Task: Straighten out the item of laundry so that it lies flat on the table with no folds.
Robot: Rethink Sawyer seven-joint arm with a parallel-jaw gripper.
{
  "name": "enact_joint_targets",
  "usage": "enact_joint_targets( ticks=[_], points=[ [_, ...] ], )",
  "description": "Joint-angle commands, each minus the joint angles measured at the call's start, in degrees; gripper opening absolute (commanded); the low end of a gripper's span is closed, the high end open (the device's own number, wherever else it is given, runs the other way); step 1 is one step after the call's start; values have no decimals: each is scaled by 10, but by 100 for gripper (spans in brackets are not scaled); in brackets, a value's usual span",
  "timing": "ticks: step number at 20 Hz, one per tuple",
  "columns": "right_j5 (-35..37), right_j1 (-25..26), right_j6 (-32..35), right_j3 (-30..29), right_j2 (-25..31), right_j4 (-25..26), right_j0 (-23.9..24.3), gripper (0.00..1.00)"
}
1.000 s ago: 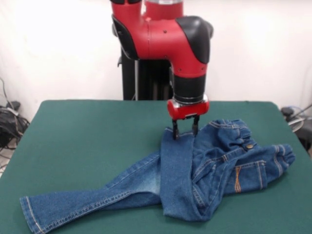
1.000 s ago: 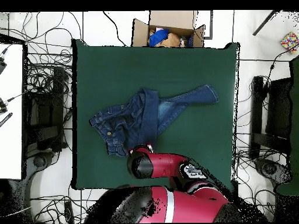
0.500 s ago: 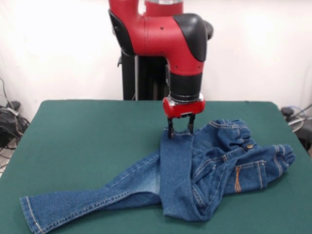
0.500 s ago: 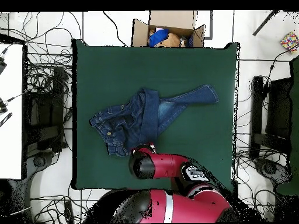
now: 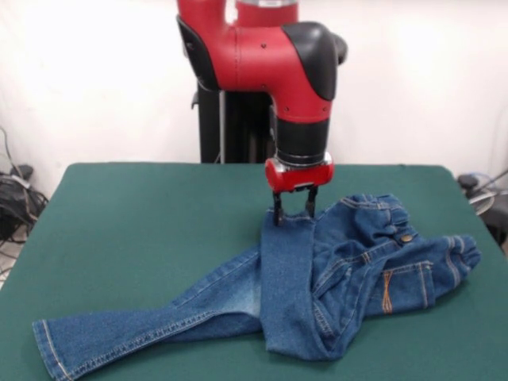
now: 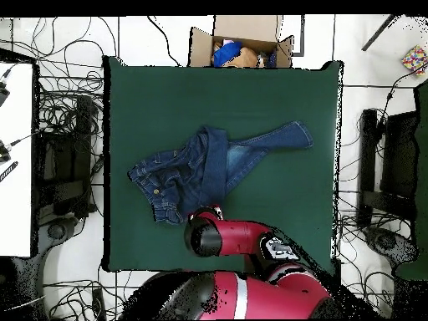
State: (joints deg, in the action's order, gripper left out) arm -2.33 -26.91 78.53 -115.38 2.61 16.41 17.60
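Note:
The blue denim jeans lie crumpled on the dark green table. One leg stretches toward the near left corner. The other leg is folded back across the upper part of the stretched leg, and its hem ends at the gripper. The gathered waistband bunches at the right. My gripper points straight down with its fingers apart, the tips at the folded leg's hem, open. In the overhead view the jeans lie left of the middle of the table, and the red arm hides the gripper.
A cardboard box with coloured items stands off the table edge opposite the robot. Cables and dark equipment surround the table on the floor. The black pedestal stands behind the table's far edge.
The gripper shifted slightly left and a little up along the folded leg's hem, then held still. The jeans have not moved.

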Motion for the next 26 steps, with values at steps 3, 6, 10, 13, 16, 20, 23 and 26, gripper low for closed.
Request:
enact_joint_targets(
  ticks=[3, 6, 10, 13, 16, 20, 23, 26],
  points=[
    [14, 16, 119, 51, -10, -42, -14, 100],
    [-18, 22, 122, 45, -4, -32, -8, 0],
    [2, 26, 117, 48, 1, -34, -4, 0],
    [16, 29, 118, 52, -5, -42, -7, 0],
    [9, 27, 125, 48, -15, -46, -15, 0],
    [16, 16, 130, 46, -23, -56, -30, 0],
    [46, -13, 125, 37, -20, -63, -32, 0],
    [107, -73, 116, 18, 11, -79, -17, 0]
  ],
)
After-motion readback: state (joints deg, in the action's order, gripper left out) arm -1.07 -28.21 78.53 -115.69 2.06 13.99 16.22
